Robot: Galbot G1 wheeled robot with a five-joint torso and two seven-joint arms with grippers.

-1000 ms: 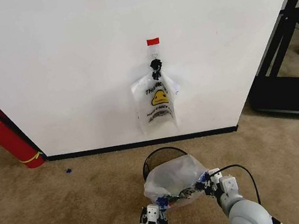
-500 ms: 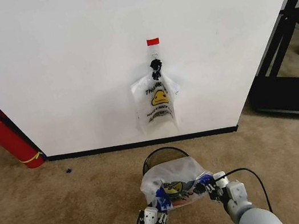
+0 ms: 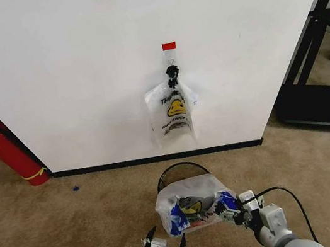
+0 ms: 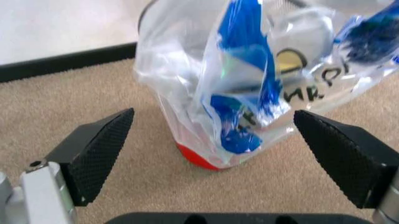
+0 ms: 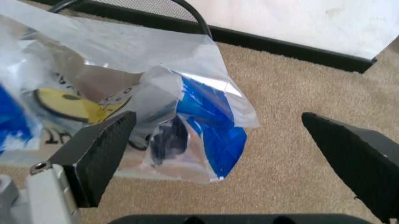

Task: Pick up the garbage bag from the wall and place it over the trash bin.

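Note:
The garbage bag, crinkly clear plastic with blue patches and a yellow smiley, is draped over the trash bin, whose black rim shows behind it. In the left wrist view the bag hangs down to the bin's red base. My left gripper is open on the near side, apart from the bag, with nothing between its fingers. My right gripper is open at the bag's right edge; the bag's blue corner sits just ahead of its spread fingers.
On the white wall, a second smiley bag hangs from a black clip below a red tape strip. A red fire extinguisher stands at the left and a black frame at the right. Tan carpet surrounds the bin.
My left gripper let go of the bag and drew back toward me. My right gripper opened and moved slightly back and to the right. The bag sank lower over the bin.

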